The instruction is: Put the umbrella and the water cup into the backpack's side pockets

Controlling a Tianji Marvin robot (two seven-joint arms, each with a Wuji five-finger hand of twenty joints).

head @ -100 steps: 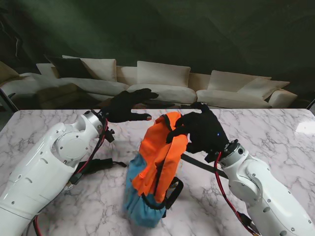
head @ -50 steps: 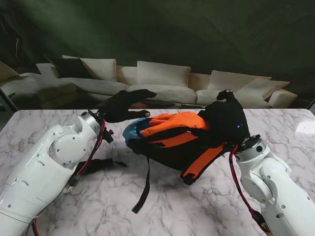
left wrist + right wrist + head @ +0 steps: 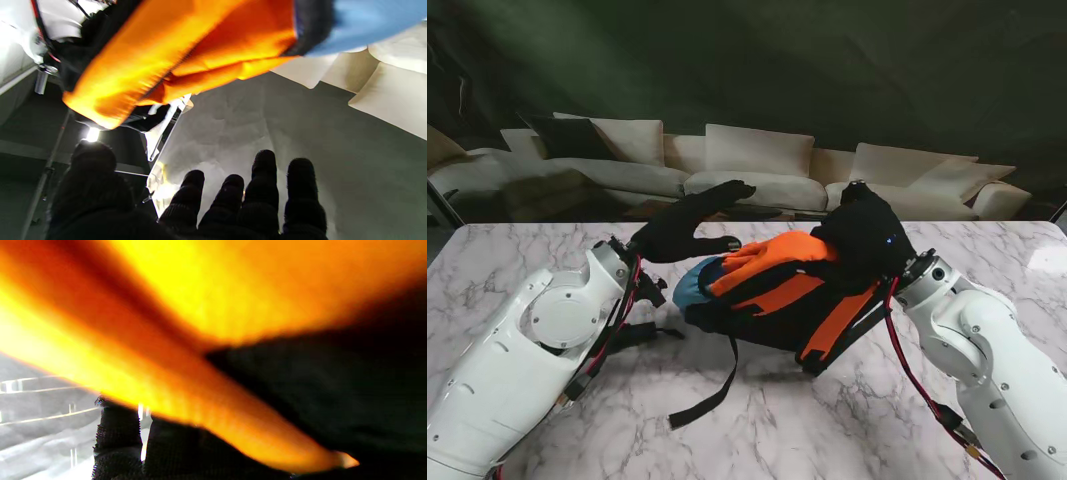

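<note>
The orange, blue and black backpack (image 3: 772, 290) hangs tipped on its side above the table's middle, its blue end toward my left. My right hand (image 3: 867, 235) is shut on its top end and carries it. A black strap (image 3: 712, 395) dangles from it down to the table. My left hand (image 3: 689, 222) is open, fingers spread, just beyond the blue end and not touching it. In the left wrist view the backpack (image 3: 186, 46) fills the upper part beyond my fingers (image 3: 263, 186). Orange fabric (image 3: 186, 323) fills the right wrist view. No water cup shows.
The marble table (image 3: 517, 250) stretches wide on both sides. The dark folded umbrella (image 3: 632, 335) lies on it beside my left forearm. Beyond the far edge stands a cream sofa (image 3: 757, 165) against a dark wall.
The backpack went from standing upright on the table to lifted and tipped sideways in my right hand. It has since shifted slightly left, and my left hand rose toward its blue end.
</note>
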